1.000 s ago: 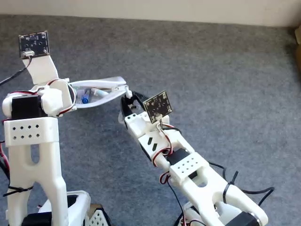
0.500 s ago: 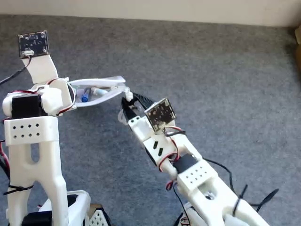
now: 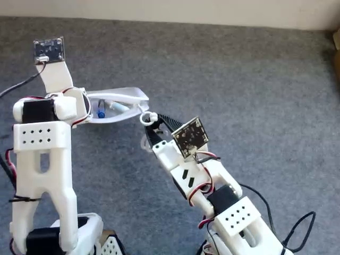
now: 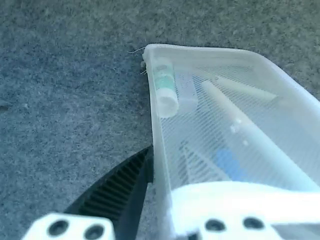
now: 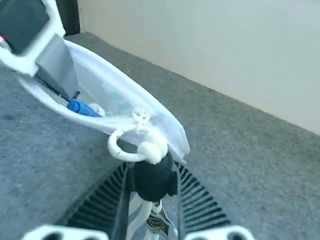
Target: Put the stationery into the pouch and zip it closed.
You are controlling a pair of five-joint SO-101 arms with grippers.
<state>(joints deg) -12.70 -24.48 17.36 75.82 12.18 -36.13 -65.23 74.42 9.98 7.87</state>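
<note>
A translucent mesh pouch (image 3: 119,103) is held above the grey carpet, its mouth still partly agape. Inside it in the left wrist view are a green-banded glue stick (image 4: 165,89), a white pen (image 4: 240,131) and a blue item (image 4: 227,162). My left gripper (image 4: 157,175) is opening at the pouch's (image 4: 260,100) edge, one finger on each side of the wall. My right gripper (image 3: 151,126) is shut on the white zipper pull (image 3: 147,117) at the pouch's right end. In the right wrist view the zipper pull's ring (image 5: 125,149) juts from the right gripper (image 5: 150,167), with a blue pen cap (image 5: 81,107) inside the pouch (image 5: 125,97).
Grey carpet (image 3: 255,85) covers the whole work surface, with open room to the right and far side. A pale wall (image 3: 212,10) runs along the far edge. Cables (image 3: 276,218) trail beside the right arm's base.
My right gripper has drawn back toward the near right with the zipper pull. The left arm and the pouch have shifted a little to the right.
</note>
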